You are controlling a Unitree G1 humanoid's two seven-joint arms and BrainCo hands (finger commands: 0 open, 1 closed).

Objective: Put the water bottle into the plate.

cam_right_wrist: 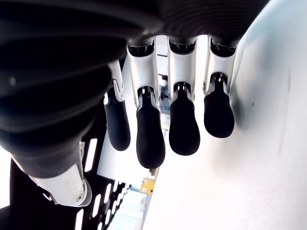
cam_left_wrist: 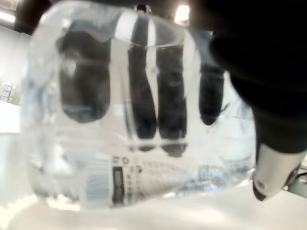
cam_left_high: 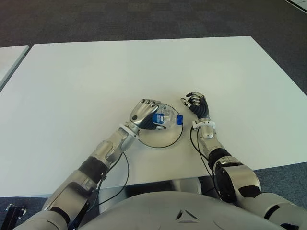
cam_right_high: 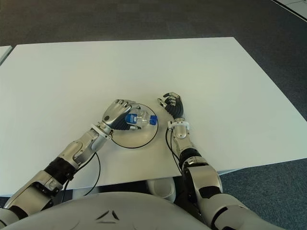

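Nearest the camera, the robot's torso fills the lower edge of the eye views at 6 o'clock. Both forearms extend from it over the near edge of the tabletop, with black cables running beside the wrists.

Left arm: it reaches from 7 o'clock toward centre. The left hand is over the plate, on its 10 o'clock side. Its fingers are curled around the bottle. The left wrist view confirms the grasp: dark fingers show through the clear bottle wall, and the thumb presses against the near side.

Bottle: clear plastic, blue label, blue cap. It lies roughly horizontal, with the cap pointing toward 3 o'clock. The bottle is inside the plate's outline. Whether it touches the plate surface cannot be determined.

Plate: round, white with a dark rim, set near the tabletop's front edge. Its bare part shows at 5 to 6 o'clock of the left hand.

Right hand: just beside the plate at its 2 o'clock, apart from the rim. The fingers are bent loosely and hold nothing.

Beyond the hands, the white tabletop extends toward 12 o'clock. Dark carpet lies past its far edge.
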